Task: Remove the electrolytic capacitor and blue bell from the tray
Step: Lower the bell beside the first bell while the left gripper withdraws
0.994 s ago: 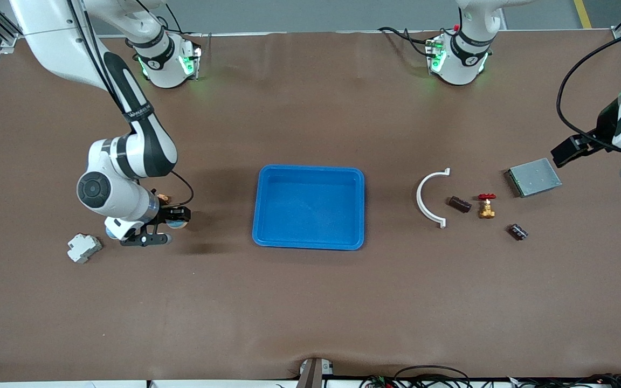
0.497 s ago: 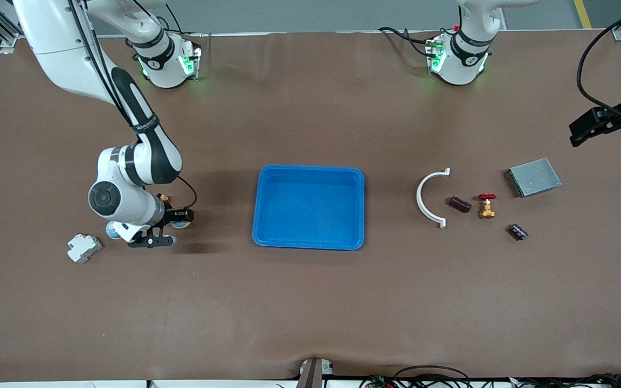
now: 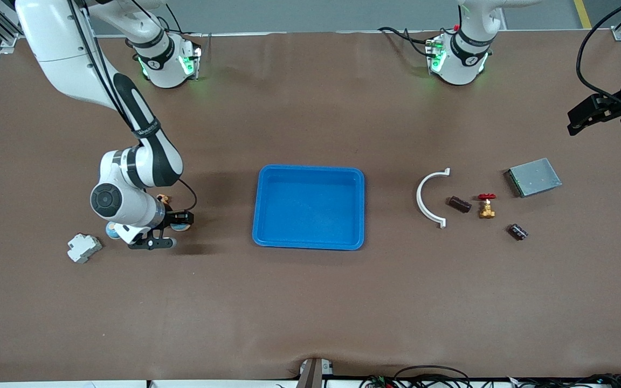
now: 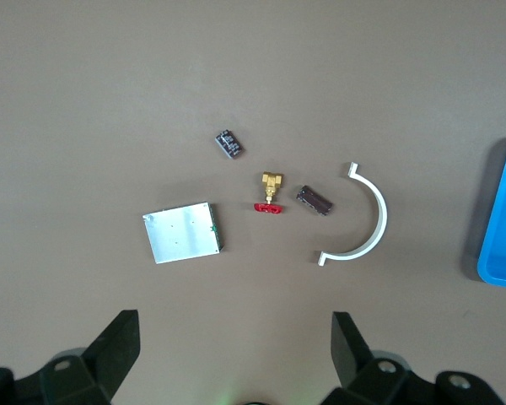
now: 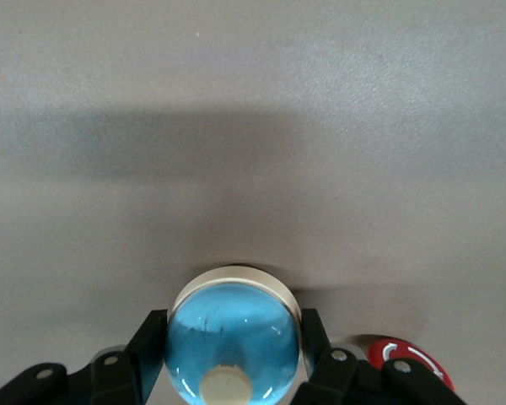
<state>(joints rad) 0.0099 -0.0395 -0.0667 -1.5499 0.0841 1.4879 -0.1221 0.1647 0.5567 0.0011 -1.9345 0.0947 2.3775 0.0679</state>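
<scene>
My right gripper (image 3: 180,229) is shut on the blue domed bell (image 5: 232,337), fingers against both its sides, low over the table between a white block and the blue tray (image 3: 259,205). The bell is mostly hidden under the hand in the front view. The dark striped capacitor (image 3: 517,231) lies on the table toward the left arm's end, nearer the front camera than the brass valve; it also shows in the left wrist view (image 4: 229,143). My left gripper (image 3: 585,114) is open and empty, high over the table beside the metal plate (image 4: 184,232).
A white curved clip (image 3: 422,199), a dark brown block (image 3: 459,203), a brass valve with a red handle (image 3: 486,207) and a metal plate (image 3: 534,177) lie near the capacitor. A white block (image 3: 83,248) and a red round part (image 5: 401,359) lie by the right gripper.
My left gripper has risen and drawn back toward the table's end, away from the metal plate. My right gripper has lowered slightly with the bell.
</scene>
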